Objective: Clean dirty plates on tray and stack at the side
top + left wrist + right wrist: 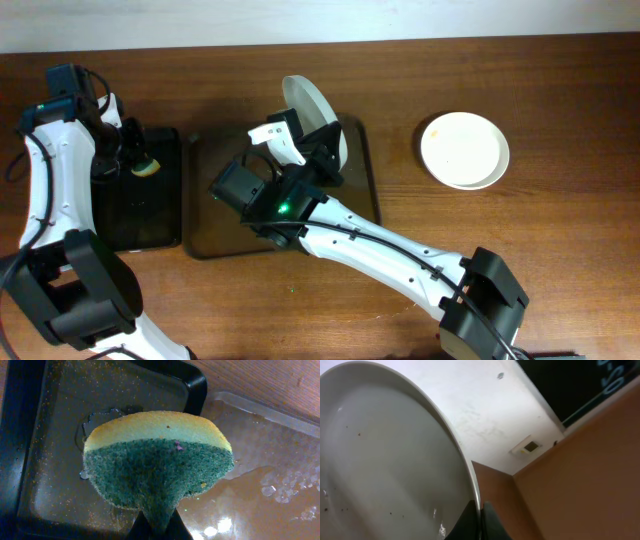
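My right gripper point(316, 145) point(481, 519) is shut on the rim of a white dirty plate point(306, 103) point(385, 460). It holds the plate tilted up on edge over the far side of the brown translucent tray point(215, 235). Small dark specks and wet spots show on the plate's face in the right wrist view. A second white plate point(464, 150) lies flat on the table to the right of the tray. A pale curved edge point(343, 150) beside the gripper is the rim of the plate it holds. My left gripper point(138, 160) point(159, 529) is shut on a yellow-and-green sponge point(146, 167) point(157, 455).
A smaller black tray point(140, 215) point(45, 435) sits left of the brown tray point(265, 475), under the sponge, its floor wet and speckled. Water drops lie in the brown tray. The right arm stretches across the table's front right.
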`<state>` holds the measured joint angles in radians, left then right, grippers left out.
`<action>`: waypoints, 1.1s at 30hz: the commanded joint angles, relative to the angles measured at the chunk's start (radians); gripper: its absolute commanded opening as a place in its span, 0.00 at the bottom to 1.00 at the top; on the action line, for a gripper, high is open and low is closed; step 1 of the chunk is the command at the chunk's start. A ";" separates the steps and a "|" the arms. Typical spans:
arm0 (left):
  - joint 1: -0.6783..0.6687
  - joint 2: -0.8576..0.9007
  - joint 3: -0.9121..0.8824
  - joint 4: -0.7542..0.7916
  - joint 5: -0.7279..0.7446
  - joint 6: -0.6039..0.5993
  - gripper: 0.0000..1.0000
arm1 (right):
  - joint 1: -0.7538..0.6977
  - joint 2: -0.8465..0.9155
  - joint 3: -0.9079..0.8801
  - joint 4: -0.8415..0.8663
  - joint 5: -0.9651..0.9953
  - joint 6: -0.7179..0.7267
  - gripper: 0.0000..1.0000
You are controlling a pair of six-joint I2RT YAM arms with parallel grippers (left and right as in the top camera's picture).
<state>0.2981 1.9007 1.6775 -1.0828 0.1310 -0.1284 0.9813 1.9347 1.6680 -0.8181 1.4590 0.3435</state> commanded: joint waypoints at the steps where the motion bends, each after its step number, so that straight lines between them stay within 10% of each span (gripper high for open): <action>1: 0.006 -0.009 0.008 -0.004 -0.009 0.009 0.01 | -0.048 -0.015 0.004 0.002 -0.275 0.016 0.04; 10: 0.006 -0.009 0.008 -0.011 -0.009 0.009 0.01 | -0.650 -0.167 0.004 -0.085 -1.377 0.012 0.04; 17: 0.006 -0.009 0.008 -0.009 -0.009 0.009 0.01 | -1.107 -0.123 -0.060 -0.146 -1.436 0.011 0.04; 28: 0.006 -0.009 0.008 -0.011 -0.009 0.009 0.01 | -1.212 -0.075 -0.284 0.083 -1.421 0.012 0.05; 31: 0.006 -0.009 0.008 -0.011 -0.009 0.009 0.01 | -1.212 -0.075 -0.284 0.085 -1.417 0.012 0.10; 33: 0.006 -0.009 0.008 -0.011 -0.009 0.009 0.01 | -1.212 -0.075 -0.284 0.087 -1.422 0.018 0.41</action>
<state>0.2977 1.9007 1.6775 -1.0954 0.1226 -0.1284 -0.2268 1.8622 1.3945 -0.7345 0.0425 0.3527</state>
